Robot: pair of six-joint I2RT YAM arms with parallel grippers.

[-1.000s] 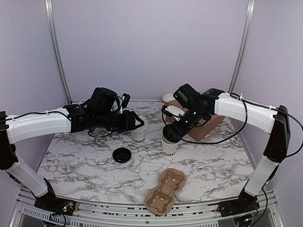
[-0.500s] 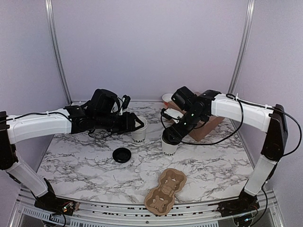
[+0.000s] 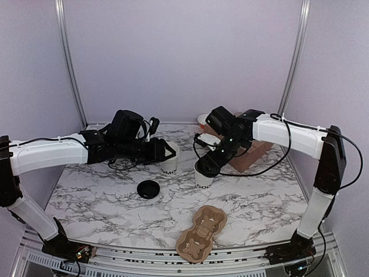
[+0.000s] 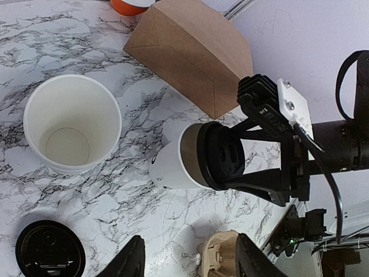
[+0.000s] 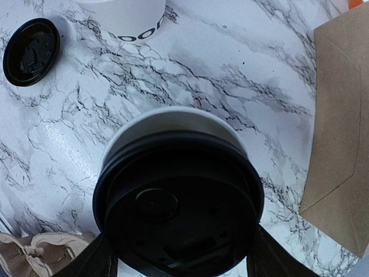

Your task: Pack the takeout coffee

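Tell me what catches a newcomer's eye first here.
The right gripper is holding a black lid tilted at the mouth of a takeout coffee cup, mid-table in front of the brown paper bag. To its left stands an open, empty paper cup with the left gripper open by it, and a loose black lid lies nearer the arms. A cardboard cup carrier lies at the near edge.
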